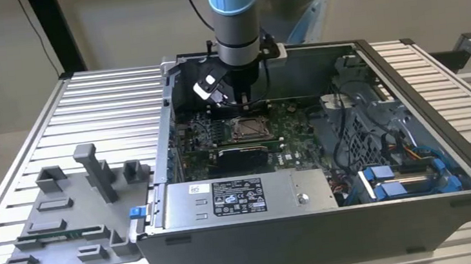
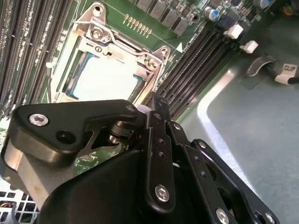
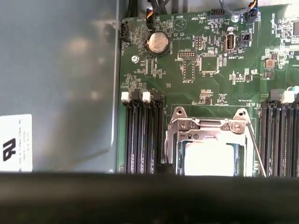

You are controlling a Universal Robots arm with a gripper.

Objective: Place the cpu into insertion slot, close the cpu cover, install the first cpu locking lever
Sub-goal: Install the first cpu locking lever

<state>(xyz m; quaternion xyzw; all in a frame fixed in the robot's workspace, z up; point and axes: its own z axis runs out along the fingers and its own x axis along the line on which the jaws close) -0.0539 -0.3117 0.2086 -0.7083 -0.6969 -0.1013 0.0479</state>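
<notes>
The cpu [image 3: 210, 156] lies in the insertion slot [image 1: 248, 129] on the green board, its pale metal top showing through the window of the cpu cover [image 3: 210, 125]. The cover lies flat over the chip, and its silvery frame [image 2: 100, 39] surrounds the cpu [image 2: 105, 77]. A thin metal locking lever [image 3: 255, 147] runs slantwise along one side of the slot. My gripper [image 1: 242, 102] hangs inside the open computer case, just behind the slot in the exterior view and a little above the board. Its black body [image 2: 156, 105] sits close beside the slot.
Black memory slots [image 3: 140, 135] flank the slot on both sides. The case walls [image 1: 367, 61] ring the board, with a power supply [image 1: 242, 197] in front and blue drive brackets [image 1: 396, 181] on the exterior view's right. A grey fixture tray [image 1: 71, 219] lies on the table at the left.
</notes>
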